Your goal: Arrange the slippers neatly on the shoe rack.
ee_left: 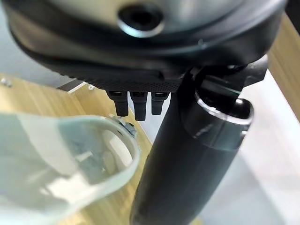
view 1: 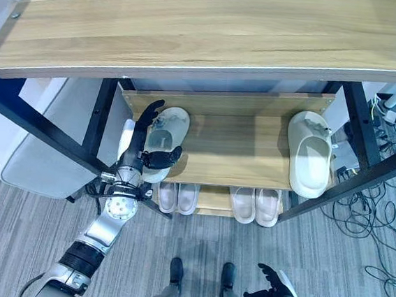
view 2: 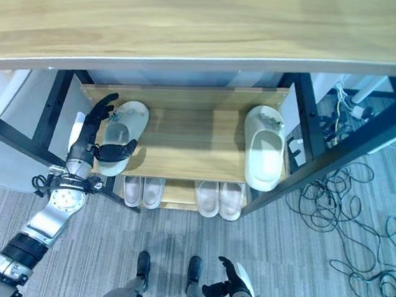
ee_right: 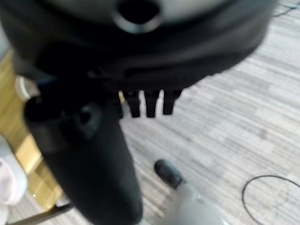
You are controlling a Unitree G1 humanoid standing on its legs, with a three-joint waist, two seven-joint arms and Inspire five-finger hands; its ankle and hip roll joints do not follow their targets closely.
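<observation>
A pale slipper (view 1: pixel 170 133) lies at the left end of the shoe rack's top shelf (view 1: pixel 240 152). My left hand (view 1: pixel 140 146) is at its left side, fingers straight along the slipper's edge and the thumb laid across its heel; the same slipper (ee_left: pixel 61 164) shows beside the thumb in the left wrist view. A second pale slipper (view 1: pixel 309 156) lies at the shelf's right end, toe toward the back. My right hand (view 1: pixel 274 291) hangs low near the floor, fingers relaxed and holding nothing.
Two pairs of light slippers (view 1: pixel 177 197) (view 1: pixel 256 204) sit on the lower shelf. A wooden tabletop (view 1: pixel 195 29) overhangs the rack, with black frame legs (view 1: pixel 358 122) on both sides. A white chair (view 1: pixel 37 147) stands left; cables (view 1: pixel 379 229) cover the floor right.
</observation>
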